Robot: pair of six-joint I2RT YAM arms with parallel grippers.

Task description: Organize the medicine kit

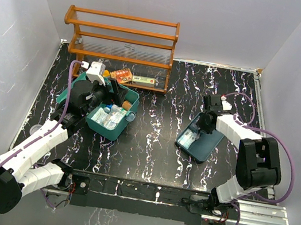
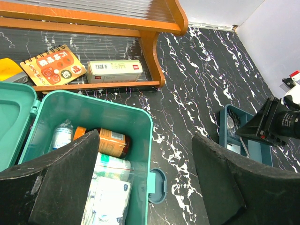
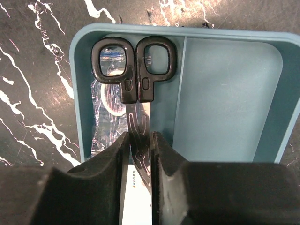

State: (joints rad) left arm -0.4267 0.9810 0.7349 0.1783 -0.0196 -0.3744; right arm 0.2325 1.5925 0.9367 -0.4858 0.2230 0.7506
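Gripping the scissors (image 3: 127, 86) by the blades, the right hand (image 3: 140, 154) holds them over one compartment of the insert tray (image 3: 225, 93), toward the desk's (image 2: 211, 70) right edge. Beneath them lies what appears to be a clear packet (image 3: 101, 108). The left hand (image 2: 145, 145) hovers, jaws apart, above the medicine kit (image 2: 117, 112) near the left edge, before the rack (image 2: 150, 56).
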